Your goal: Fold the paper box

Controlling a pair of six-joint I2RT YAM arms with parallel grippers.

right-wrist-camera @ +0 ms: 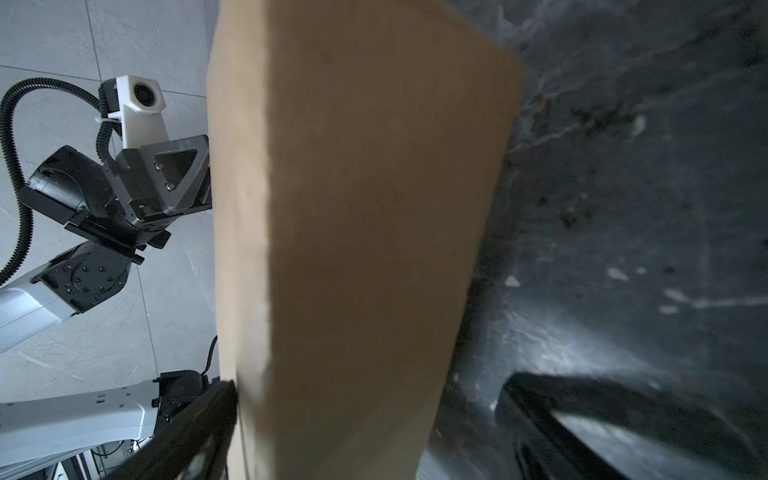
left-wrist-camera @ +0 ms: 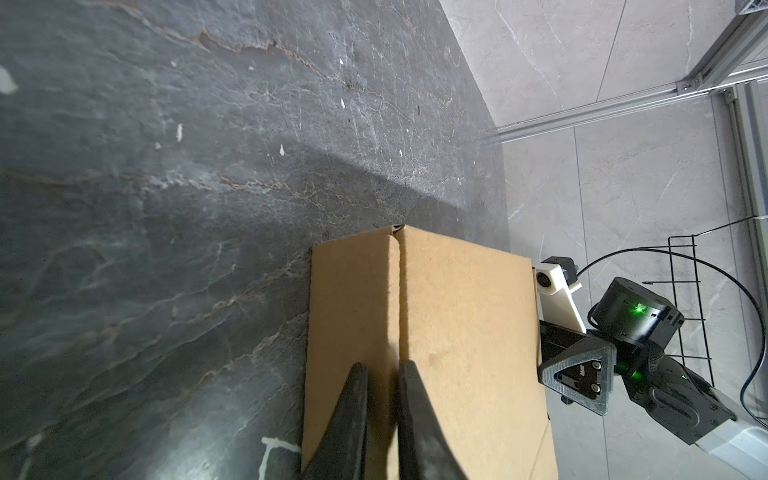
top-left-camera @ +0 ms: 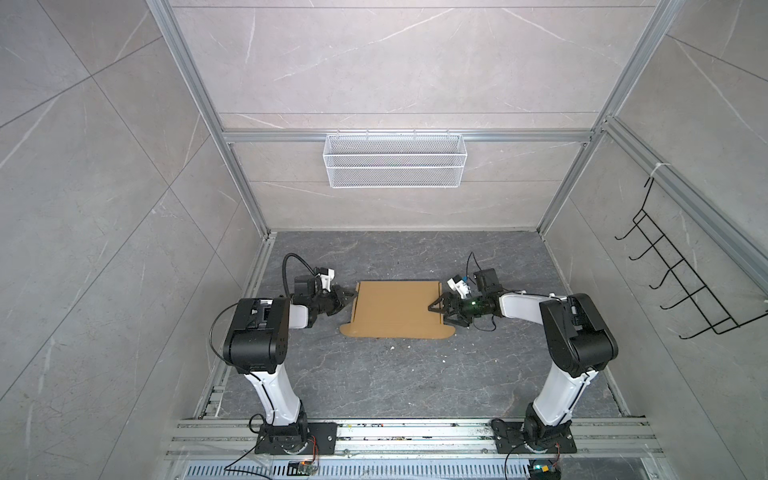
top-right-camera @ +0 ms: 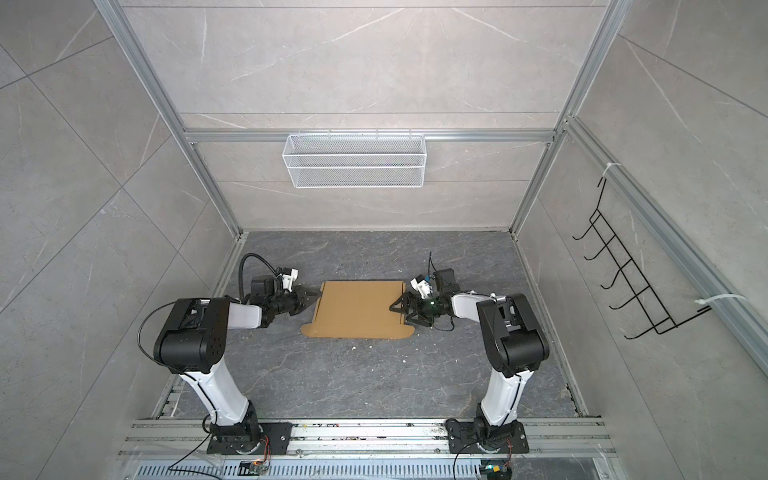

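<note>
The paper box (top-left-camera: 395, 309) (top-right-camera: 359, 309) is plain brown cardboard, lying flat and folded shut mid-table, with a rounded flap spread along its near edge. My left gripper (top-left-camera: 351, 297) (top-right-camera: 315, 296) is at the box's left edge. In the left wrist view its fingers (left-wrist-camera: 353, 415) stand almost together astride the crease between side wall and top (left-wrist-camera: 457, 332), pinching that edge. My right gripper (top-left-camera: 434, 307) (top-right-camera: 395, 308) is open wide at the right edge. In the right wrist view the box's side wall (right-wrist-camera: 374, 208) stands between its two fingers (right-wrist-camera: 208, 415).
A white wire basket (top-left-camera: 395, 160) hangs on the back wall. A black wire rack (top-left-camera: 685, 270) hangs on the right wall. Aluminium rails (top-left-camera: 257, 282) edge the dark stone floor (top-left-camera: 374, 374), which carries small white specks.
</note>
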